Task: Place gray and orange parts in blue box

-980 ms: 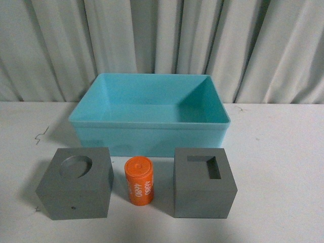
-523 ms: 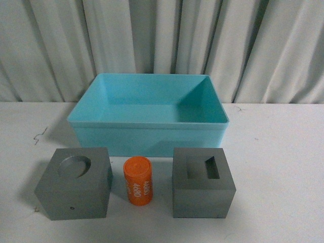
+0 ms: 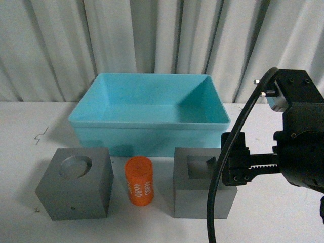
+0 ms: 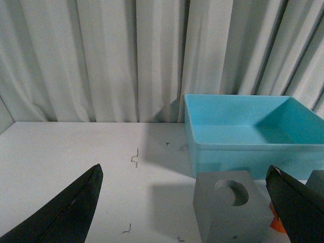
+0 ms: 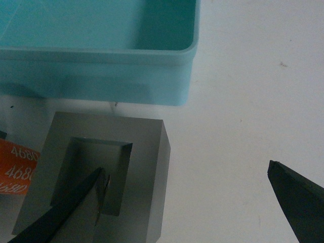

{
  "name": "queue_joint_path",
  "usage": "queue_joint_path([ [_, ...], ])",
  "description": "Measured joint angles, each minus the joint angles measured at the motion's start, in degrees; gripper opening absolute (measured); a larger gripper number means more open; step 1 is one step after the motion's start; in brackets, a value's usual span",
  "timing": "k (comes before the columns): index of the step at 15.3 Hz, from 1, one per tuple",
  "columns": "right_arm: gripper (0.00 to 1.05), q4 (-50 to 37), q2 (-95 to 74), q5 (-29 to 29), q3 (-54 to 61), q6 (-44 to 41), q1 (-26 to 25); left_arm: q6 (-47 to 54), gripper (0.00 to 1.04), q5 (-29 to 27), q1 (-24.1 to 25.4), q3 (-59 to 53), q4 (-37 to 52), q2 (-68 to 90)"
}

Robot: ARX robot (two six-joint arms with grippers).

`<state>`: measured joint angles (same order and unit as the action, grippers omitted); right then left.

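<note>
Right arm [image 3: 298, 147] has entered at lower right. Right claw [image 5: 186, 169] spread wide, straddling the right wall of the gray cube with rectangular hole [image 3: 200, 197], lower centre, just in front of blue box [image 3: 152, 135]. Right arm clearly nearer.

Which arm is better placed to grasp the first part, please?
Right. The right gripper is open at the gray cube with the rectangular hole, one finger over the hole, the other past its side. The left gripper, also open, hangs short of every part.
</note>
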<state>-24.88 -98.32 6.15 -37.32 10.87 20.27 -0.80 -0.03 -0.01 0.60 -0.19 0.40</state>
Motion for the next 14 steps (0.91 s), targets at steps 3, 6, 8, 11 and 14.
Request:
queue_joint_path([
  [3,0.98,0.00,-3.41,0.00,-1.84,2.29,0.44,-0.02,0.98,0.00,0.00,0.00,0.00,0.00],
  [6,0.98,0.31,-6.40,0.09,-3.56,3.37,1.73,-0.02,0.98,0.02,0.00,0.02,0.00,0.00],
  [8,0.98,0.44,-8.17,0.22,-5.11,3.74,2.73,-0.02,0.98,0.00,0.00,0.02,0.00,0.00],
  [11,0.98,1.14,-9.73,0.70,-6.80,4.37,3.93,-0.02,0.98,0.00,0.00,0.00,0.00,0.00],
  [14,0.98,1.97,-10.71,1.14,-7.48,5.33,4.66,0.00,0.98,0.00,0.00,0.02,0.00,0.00],
])
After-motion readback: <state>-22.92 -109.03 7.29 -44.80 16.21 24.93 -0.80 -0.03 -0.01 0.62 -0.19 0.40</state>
